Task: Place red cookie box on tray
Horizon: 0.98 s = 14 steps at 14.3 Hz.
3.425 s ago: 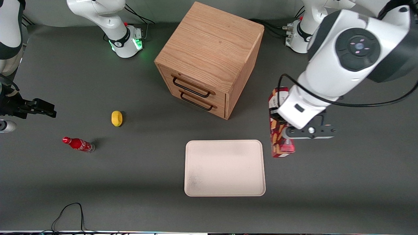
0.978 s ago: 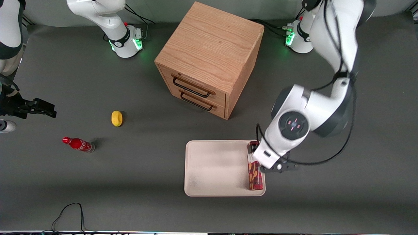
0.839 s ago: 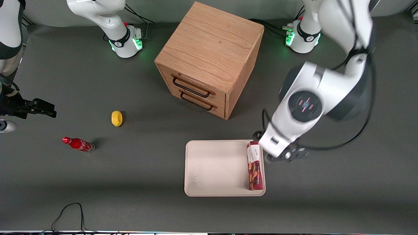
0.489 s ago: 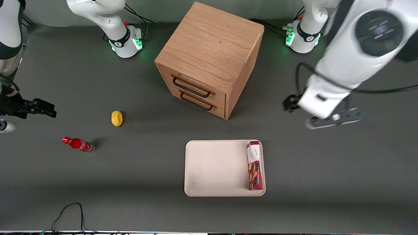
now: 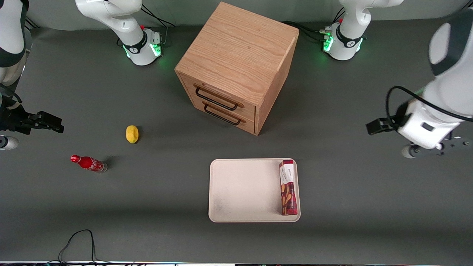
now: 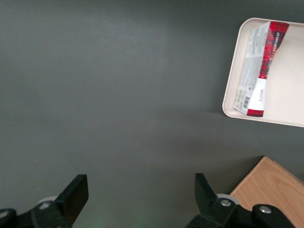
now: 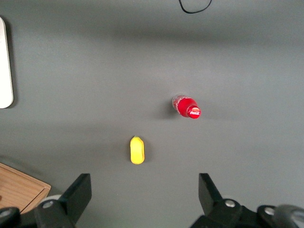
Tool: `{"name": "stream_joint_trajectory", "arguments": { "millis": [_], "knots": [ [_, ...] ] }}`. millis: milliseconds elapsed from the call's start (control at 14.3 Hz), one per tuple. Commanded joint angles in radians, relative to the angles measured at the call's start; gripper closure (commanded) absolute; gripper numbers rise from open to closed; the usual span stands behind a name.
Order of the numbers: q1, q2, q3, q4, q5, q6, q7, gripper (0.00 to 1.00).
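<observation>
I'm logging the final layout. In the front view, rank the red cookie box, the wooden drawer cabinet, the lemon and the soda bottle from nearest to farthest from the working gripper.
The gripper hangs open over bare table at the working arm's end.
1. Red cookie box, lying on the tray along its edge toward the gripper.
2. Wooden drawer cabinet, mid-table.
3. Lemon, toward the parked arm's end.
4. Soda bottle, farther that way still.

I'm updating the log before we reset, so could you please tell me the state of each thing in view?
Red cookie box: lying flat on the tray, along its edge toward the working arm, released.
Tray: flat on the table, holding only the box.
Claw: open, empty, over bare table away from the tray.
Drawer cabinet: both drawers shut.
Soda bottle: lying on its side.
</observation>
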Motion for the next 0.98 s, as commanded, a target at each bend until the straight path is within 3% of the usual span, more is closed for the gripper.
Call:
{"name": "stream_joint_trajectory", "arguments": {
  "millis": [0, 210, 629, 909],
  "knots": [
    [0.072, -0.126, -0.003, -0.174, -0.045, 0.088, 0.099, 0.0],
    [0.094, -0.15, 0.003, -0.203, -0.049, 0.123, 0.105, 0.0],
    [-0.079, -0.256, 0.228, -0.3, -0.065, 0.192, 0.143, 0.0],
    [-0.087, -0.258, 0.244, -0.297, -0.078, 0.169, 0.142, 0.0]
  ]
}}
